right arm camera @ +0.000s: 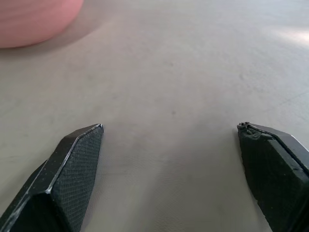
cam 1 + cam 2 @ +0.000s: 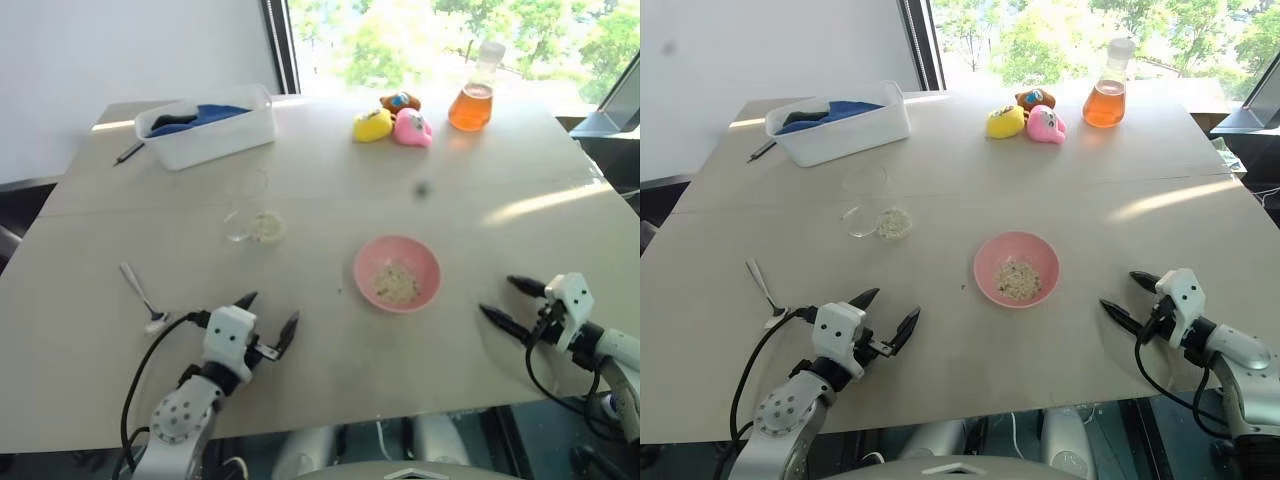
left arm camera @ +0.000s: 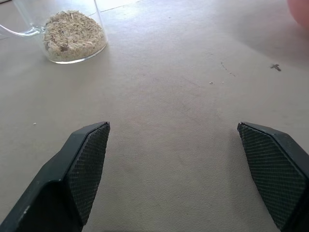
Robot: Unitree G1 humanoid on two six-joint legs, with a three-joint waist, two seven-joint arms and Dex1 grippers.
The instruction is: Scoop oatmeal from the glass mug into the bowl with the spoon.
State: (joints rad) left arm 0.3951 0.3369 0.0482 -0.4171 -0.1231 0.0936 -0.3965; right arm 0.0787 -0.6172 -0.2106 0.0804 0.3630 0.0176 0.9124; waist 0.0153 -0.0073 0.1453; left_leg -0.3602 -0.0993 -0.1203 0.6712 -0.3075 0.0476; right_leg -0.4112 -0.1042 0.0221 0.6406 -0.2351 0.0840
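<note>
1. Left gripper (image 2: 268, 322): spread wide, empty, low centre-left of frame.
2. Spoon (image 2: 141, 294): flat on table (image 2: 330, 180), just left of that gripper; handle running up-left, bowl end nearest.
3. Right gripper (image 2: 505, 300): spread, empty, far right; well apart from spoon. Left arm judged nearer.
4. Glass mug (image 2: 255, 224) with oatmeal (image 2: 266, 227): centre-left. Bowl (image 2: 397, 274): centre.

Glass mug (image 2: 252, 218) holds oatmeal (image 3: 73, 35); pink bowl (image 2: 397, 273) holds some; spoon (image 2: 141, 294) flat, left.

No legible text anywhere
</note>
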